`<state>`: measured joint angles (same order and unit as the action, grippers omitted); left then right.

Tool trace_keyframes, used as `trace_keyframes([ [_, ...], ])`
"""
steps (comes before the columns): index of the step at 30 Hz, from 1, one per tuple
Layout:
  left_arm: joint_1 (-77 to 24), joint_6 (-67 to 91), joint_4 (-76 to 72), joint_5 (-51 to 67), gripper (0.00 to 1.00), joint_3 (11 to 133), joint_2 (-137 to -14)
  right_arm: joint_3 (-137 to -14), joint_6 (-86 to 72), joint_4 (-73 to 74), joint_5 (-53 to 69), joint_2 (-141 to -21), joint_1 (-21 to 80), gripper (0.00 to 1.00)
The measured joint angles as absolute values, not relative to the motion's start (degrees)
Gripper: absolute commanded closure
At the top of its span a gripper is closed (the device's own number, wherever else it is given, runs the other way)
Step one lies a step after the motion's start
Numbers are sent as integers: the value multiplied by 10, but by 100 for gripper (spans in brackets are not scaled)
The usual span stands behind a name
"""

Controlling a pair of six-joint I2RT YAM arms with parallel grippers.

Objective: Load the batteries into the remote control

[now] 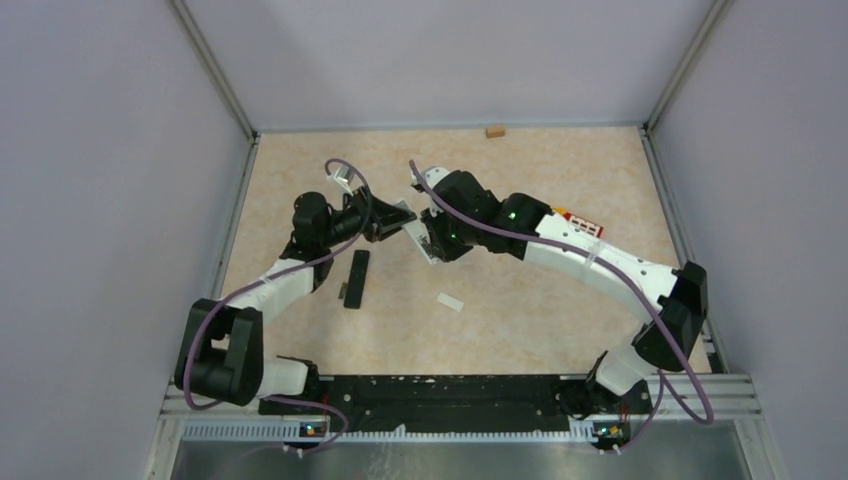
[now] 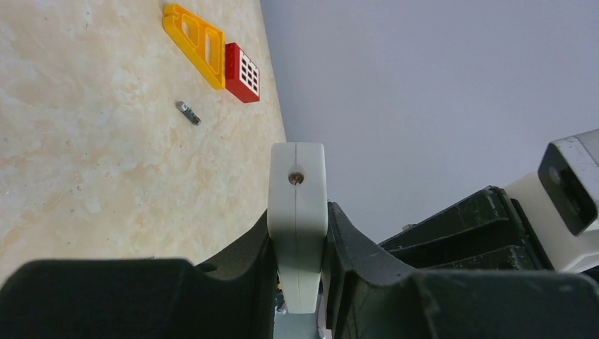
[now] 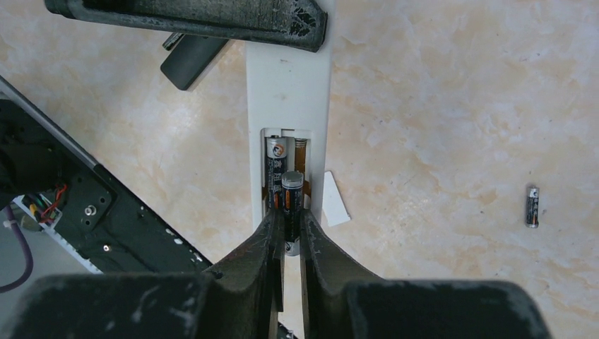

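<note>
Right end effector [image 3: 291, 215] pinching battery [image 3: 292, 187] over open bay of white remote [image 3: 289, 92]; left end effector [image 2: 300, 236] clamps it. Risk: battery enters tilted, jams, pops loose.

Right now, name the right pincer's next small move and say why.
Probably lower the battery into the empty slot of the remote: the right pincer holds it just over that slot, a second battery already lies beside it, and the left pincer grips the remote.

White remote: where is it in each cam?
Top external: white remote, mid-table centre.
Left wrist: bottom centre, end-on, clamped in left end effector.
Right wrist: upper centre, battery compartment open.
Shared landmark: loose battery on the table, both wrist views.
</note>
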<state>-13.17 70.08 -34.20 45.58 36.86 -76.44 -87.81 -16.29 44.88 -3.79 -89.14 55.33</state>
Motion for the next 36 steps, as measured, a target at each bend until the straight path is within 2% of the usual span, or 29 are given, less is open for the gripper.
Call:
trace_keyframes([
  [9, -131, 723, -370, 453, 100, 365, -777, -878, -166, 439, -51, -902, 554, 73],
  [19, -131, 736, -380, 451, 100, 362, -782, -878, -177, 425, -69, -902, 557, 70],
  [26, -132, 762, -387, 459, 100, 360, -783, -866, -205, 382, -97, -888, 557, 46],
  [29, -132, 789, -403, 462, 100, 357, -788, -836, -227, 350, -108, -852, 557, 41],
  [36, -131, 938, -515, 467, 100, 314, -812, -727, -321, 255, -137, -735, 550, 19],
])
